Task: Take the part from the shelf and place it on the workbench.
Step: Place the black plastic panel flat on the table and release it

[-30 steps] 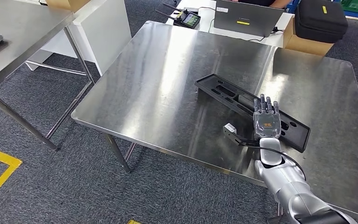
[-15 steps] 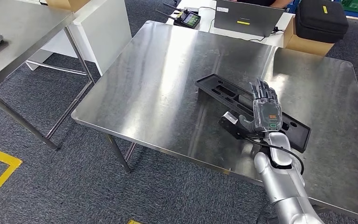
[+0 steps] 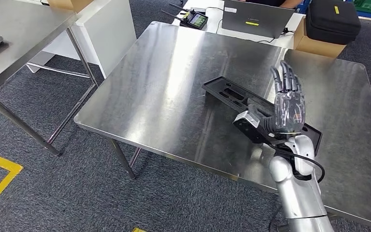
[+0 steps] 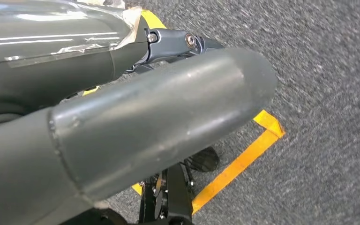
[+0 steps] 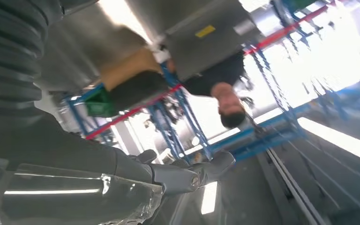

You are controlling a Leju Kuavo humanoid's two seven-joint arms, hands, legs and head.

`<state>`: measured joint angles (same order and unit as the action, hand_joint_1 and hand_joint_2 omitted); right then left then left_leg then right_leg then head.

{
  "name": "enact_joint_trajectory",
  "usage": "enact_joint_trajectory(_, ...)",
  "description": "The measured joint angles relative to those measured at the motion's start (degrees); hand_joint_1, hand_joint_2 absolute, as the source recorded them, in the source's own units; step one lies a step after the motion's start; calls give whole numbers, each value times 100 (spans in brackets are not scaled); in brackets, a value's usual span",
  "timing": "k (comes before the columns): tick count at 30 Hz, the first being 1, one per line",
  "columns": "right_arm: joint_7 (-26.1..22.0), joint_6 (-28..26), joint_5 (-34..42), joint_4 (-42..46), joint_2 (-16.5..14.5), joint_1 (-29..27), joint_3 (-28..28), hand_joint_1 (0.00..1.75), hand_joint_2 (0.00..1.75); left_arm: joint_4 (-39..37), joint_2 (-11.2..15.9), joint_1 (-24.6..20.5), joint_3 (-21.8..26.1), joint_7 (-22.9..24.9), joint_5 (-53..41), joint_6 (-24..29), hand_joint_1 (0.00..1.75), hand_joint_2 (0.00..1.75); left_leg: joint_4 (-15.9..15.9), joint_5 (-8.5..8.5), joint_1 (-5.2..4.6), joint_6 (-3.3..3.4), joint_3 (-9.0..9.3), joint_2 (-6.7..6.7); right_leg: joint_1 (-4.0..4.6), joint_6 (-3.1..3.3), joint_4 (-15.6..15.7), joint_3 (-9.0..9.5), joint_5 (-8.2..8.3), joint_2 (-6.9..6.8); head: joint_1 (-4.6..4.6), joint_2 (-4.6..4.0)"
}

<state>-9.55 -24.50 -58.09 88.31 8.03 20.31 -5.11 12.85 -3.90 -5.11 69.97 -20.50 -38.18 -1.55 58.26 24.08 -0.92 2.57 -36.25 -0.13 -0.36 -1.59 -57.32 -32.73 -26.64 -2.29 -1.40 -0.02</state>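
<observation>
In the head view, the right hand (image 3: 288, 107) is raised at centre right of the frame, fingers spread and holding nothing. The black part (image 3: 236, 98) lies flat on the steel surface (image 3: 174, 82), just behind it. In the left wrist view, the left hand (image 4: 136, 126) hangs over grey floor (image 4: 328, 70); whether its fingers are apart cannot be told. In the right wrist view, the fingers (image 5: 187, 176) are stretched out and a person (image 5: 220, 89) is behind.

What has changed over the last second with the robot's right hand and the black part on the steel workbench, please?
The right hand has lifted off the long black slotted plastic part and tipped upward, its fingers spread and holding nothing. The part lies where it did on the shiny steel workbench.
</observation>
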Motion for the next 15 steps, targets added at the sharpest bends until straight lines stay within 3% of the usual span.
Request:
enact_joint_trajectory(3,-570,-782,583,643,52,-63,-4,0,175,0,-5,3,73,-48,62,62,0,0,0,1,1,0,0,0,0,0,0,0,-2,-1,0,0)
enact_joint_trajectory(6,-1510,-1347,1294,1265,14,-337,-67,0,175,0,-25,3,162,-253,170,98,0,0,-1,10,2,2,1,-1,0,-9,0,4,-11,0,1,0)
enact_joint_trajectory(8,-1855,-1132,1935,1575,-34,-653,-298,0,175,0,-49,0,236,-430,268,98,0,0,-2,20,3,-1,4,-1,2,-12,0,6,-15,1,-1,0)
enact_joint_trajectory(15,-2030,-423,3333,1689,-426,-1512,-1366,0,175,0,-110,-54,441,-540,439,238,0,0,-3,22,11,-6,6,-1,3,-11,0,3,-21,2,1,0)
